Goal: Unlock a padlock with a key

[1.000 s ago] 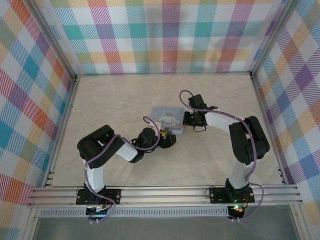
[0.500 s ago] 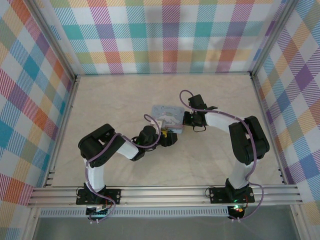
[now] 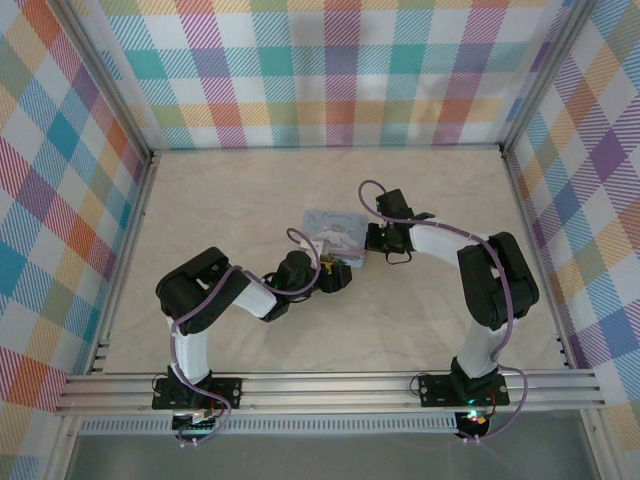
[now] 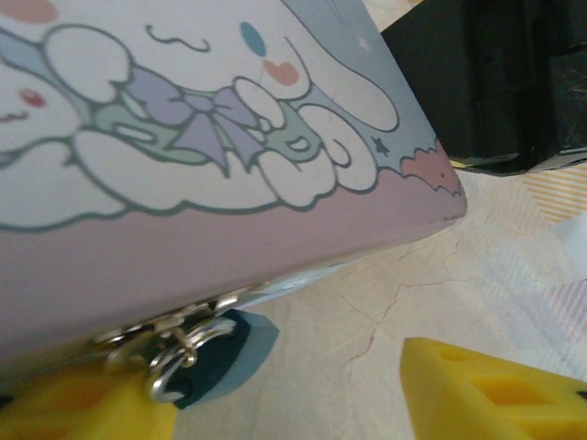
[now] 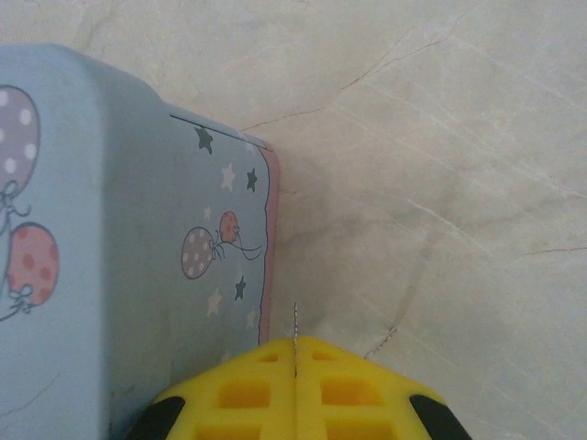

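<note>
The padlock [image 4: 220,353] has a small dark blue body and a silver shackle, and it hangs from the metal hasp on the near edge of the pastel-blue cartoon box [image 4: 229,247]. My left gripper [image 4: 293,403] is open. Its left finger [image 4: 83,408] is right at the shackle and its right finger [image 4: 495,390] stands well off over bare table. My right gripper [image 5: 295,367] is shut on the key [image 5: 295,325], a thin toothed blade seen edge-on poking out between the pads, next to the box's side [image 5: 183,238]. From above, the left gripper [image 3: 338,272] is at the box's near edge and the right gripper [image 3: 372,238] at its right side.
The box [image 3: 335,232] lies mid-table on the pale marbled surface [image 3: 240,200]. In the left wrist view, the right arm's black gripper body [image 4: 495,82] stands beyond the box's far corner. Aluminium posts and plaid walls enclose the table on three sides.
The left gripper has edged slightly toward the box's near edge, and its jaws have narrowed a little. The right arm and the box have not moved.
</note>
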Robot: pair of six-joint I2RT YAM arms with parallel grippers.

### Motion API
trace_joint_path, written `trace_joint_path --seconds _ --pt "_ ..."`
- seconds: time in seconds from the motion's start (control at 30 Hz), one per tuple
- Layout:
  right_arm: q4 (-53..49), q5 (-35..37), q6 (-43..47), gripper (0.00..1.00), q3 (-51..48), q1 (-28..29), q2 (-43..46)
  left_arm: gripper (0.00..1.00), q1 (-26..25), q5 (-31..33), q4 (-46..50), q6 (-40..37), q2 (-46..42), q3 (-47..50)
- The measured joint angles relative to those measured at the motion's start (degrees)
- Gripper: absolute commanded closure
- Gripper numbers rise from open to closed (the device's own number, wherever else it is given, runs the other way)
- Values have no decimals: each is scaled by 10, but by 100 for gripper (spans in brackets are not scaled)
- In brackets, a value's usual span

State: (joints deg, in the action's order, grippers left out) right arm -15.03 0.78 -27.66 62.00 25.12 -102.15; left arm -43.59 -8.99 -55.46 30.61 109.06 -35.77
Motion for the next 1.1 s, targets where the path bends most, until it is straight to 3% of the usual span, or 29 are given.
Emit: trace_joint_path --seconds 0.17,0.27,0.33,0.67,1.1 --pt "0 -2 0 100 0 1 0 43 5 -5 0 0 0 3" --pt "1 -2 0 100 -1 1 0 53 6 -4 4 2 -1 4" --pt "3 -2 0 100 -2 1 0 54 8 -4 11 1 -2 4" --pt "14 -11 -3 100 -12 2 4 38 10 -20 0 10 -5 7" --pt "21 -2 -9 100 -13 5 4 38 10 -35 -2 25 9 -13"
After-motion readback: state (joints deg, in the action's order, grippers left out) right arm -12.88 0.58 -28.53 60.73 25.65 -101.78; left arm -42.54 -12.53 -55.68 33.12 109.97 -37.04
